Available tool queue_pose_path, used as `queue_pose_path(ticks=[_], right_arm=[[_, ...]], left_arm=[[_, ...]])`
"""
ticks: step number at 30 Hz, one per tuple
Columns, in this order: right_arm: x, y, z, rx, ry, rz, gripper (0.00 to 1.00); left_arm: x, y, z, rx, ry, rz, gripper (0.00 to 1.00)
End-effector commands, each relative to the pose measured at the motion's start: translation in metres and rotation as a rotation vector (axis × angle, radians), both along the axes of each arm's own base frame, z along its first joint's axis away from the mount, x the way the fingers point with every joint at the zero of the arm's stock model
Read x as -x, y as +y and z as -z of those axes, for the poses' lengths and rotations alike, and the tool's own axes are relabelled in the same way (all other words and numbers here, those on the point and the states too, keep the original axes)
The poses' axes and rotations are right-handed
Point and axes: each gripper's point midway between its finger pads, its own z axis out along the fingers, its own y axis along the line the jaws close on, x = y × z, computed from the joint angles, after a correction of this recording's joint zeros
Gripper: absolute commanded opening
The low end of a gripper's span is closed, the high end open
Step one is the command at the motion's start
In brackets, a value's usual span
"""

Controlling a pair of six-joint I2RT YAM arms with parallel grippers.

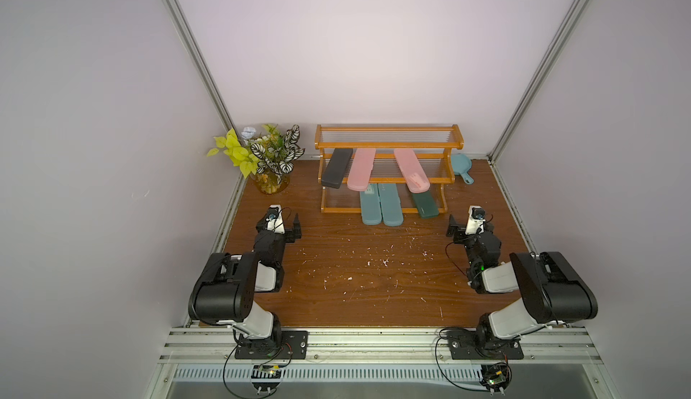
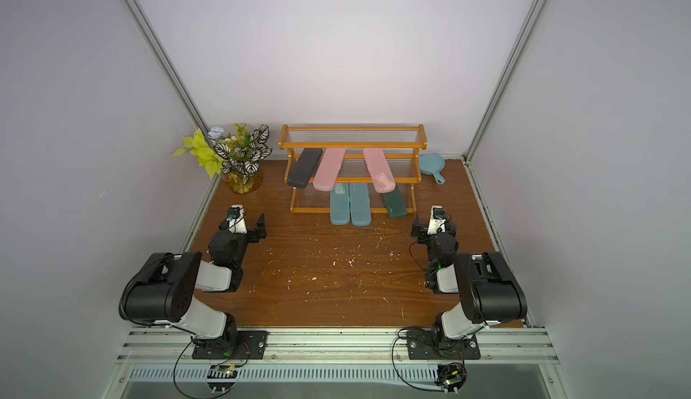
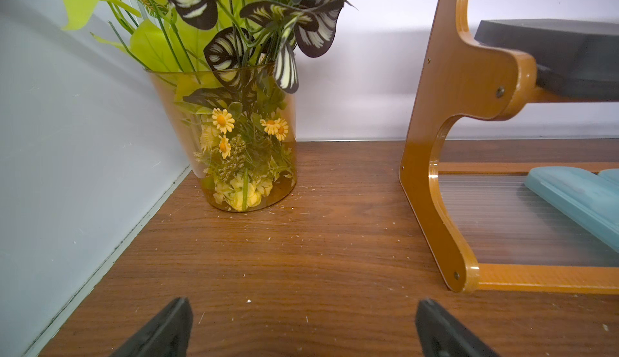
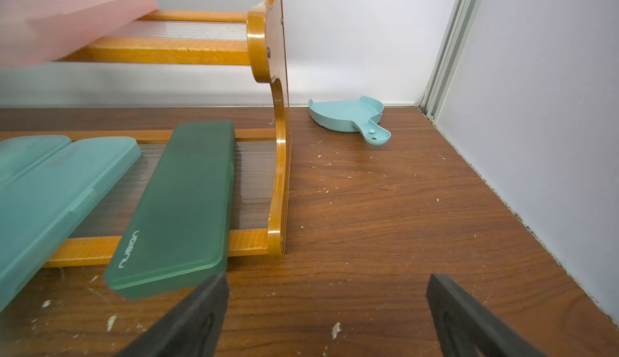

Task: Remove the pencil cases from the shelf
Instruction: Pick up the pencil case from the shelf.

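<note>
Nothing's been pulled off yet: all six pencil cases are found on the orange-brown wooden shelf (image 1: 340, 210) at the back of the counter (image 1: 355, 273). On the middle tier the black case (image 1: 337, 167) is laid at the left end, one pale pink case (image 1: 362, 169) just beside it, and the other pink case (image 1: 411, 174) angled further right. All three are left sticking out past the front rail.

On the bottom tier a teal case (image 1: 371, 206) and a second teal case (image 1: 389, 204) are pressed side by side. The dark green case (image 1: 426, 206) is set to their right, partly tucked under that other pink case. Their near ends are poked out over the counter.

A small blue handled pan (image 1: 460, 165) is seen by the shelf's right end, and a vase of fake plants (image 1: 269, 182) in the left corner.

The left arm (image 1: 270, 245) and right arm (image 1: 482, 245) are parked low, well apart. The left jaws are spread wide and empty, pointed toward the vase. The right jaws are spread wide too, empty, near the dark green case's front corner.
</note>
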Motion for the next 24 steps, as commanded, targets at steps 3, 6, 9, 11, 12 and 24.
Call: queue_pose_path(ticks=[3,6,9,11,12,24], right_arm=[[-0.001,-0.002,-0.014,-0.003,-0.059,0.012,1.0],[0.001,-0.004,-0.017,-0.011,-0.071,0.023,0.99],[0.004,-0.009,-0.028,-0.018,-0.081,0.054,0.99],[0.006,-0.013,-0.036,-0.036,-0.071,0.078,0.99],[0.007,-0.014,-0.038,-0.056,-0.058,0.092,0.99],[0.049,0.004,-0.093,-0.275,-0.008,0.009,0.99]], left_arm=[[0.001,-0.005,-0.004,-0.008,-0.018,0.021,0.98],[0.002,-0.005,-0.004,-0.007,-0.019,0.021,0.98],[0.005,-0.004,-0.015,-0.007,-0.048,0.014,0.98],[0.011,-0.004,-0.026,-0.01,-0.075,0.01,0.98],[0.014,-0.004,-0.033,-0.011,-0.092,0.014,0.98],[0.031,0.016,-0.12,0.368,-0.076,-0.146,0.98]])
